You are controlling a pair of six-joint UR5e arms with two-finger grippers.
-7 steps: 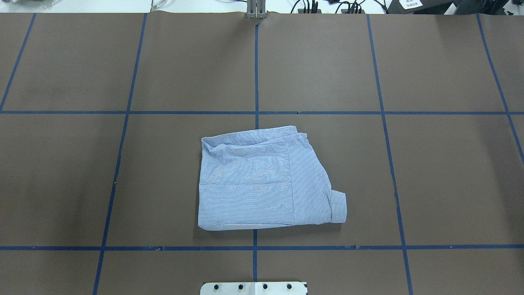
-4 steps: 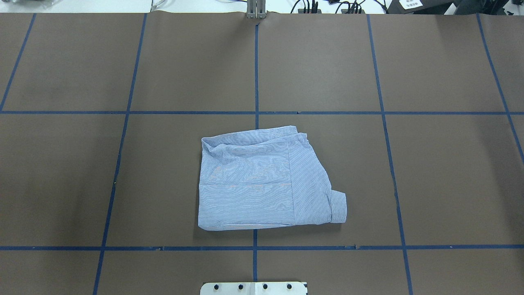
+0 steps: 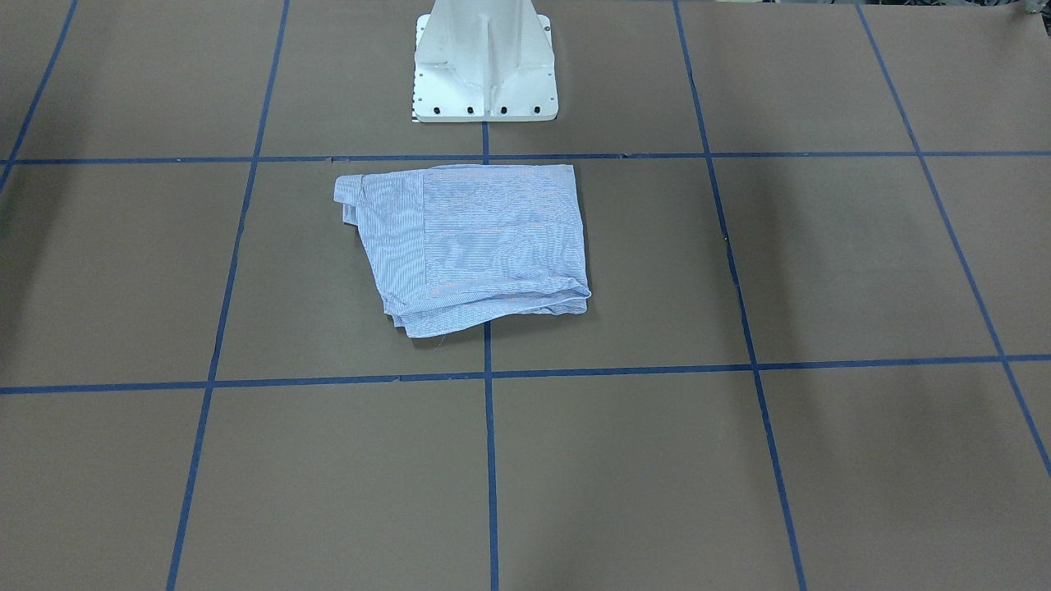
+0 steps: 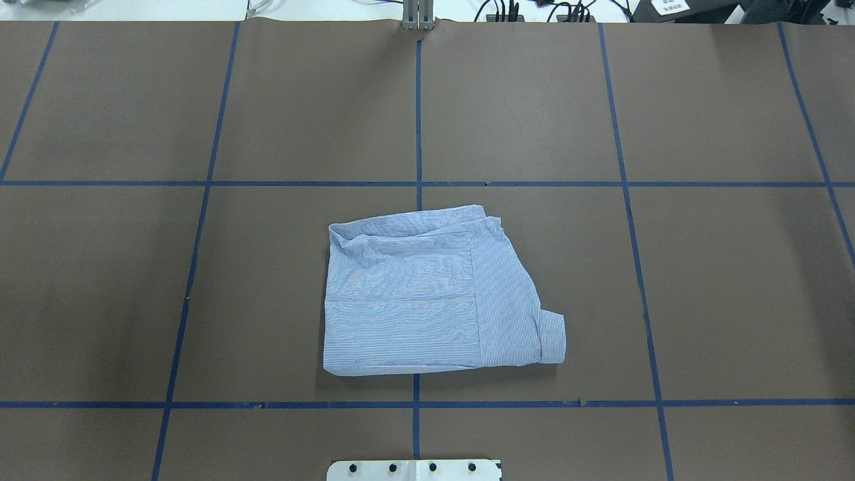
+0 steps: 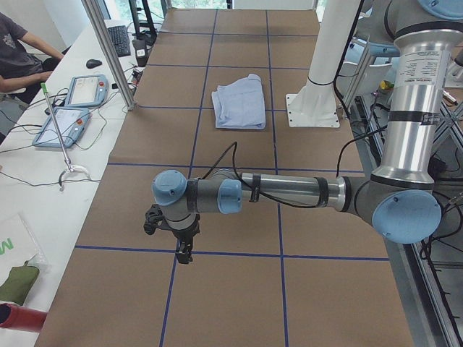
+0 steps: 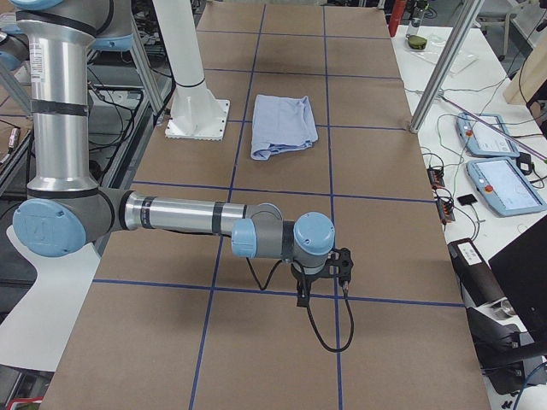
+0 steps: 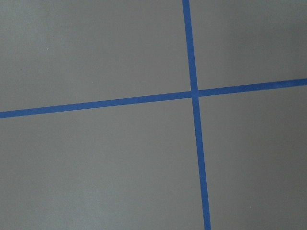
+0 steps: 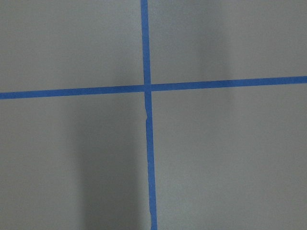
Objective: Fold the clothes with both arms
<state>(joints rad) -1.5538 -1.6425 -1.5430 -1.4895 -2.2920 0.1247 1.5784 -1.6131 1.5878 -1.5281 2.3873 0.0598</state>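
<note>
Blue-striped shirt (image 4: 434, 294) sits folded into a chunky rectangle at the centre of the overhead view, just ahead of the white base (image 4: 414, 469). Its longer side runs left-right there. A cuff (image 4: 553, 337) pokes out at lower right, so the loose bit is on the right arm's side.

Both arms are parked well apart from it. The left gripper (image 5: 184, 253) hangs low over the brown paper (image 4: 534, 100) at one end, the right gripper (image 6: 301, 299) at the other. I can't tell how far open either is. The wrist cams show only paper and tape (image 7: 194, 93), no cloth. Reach looks about equal to me.
</note>
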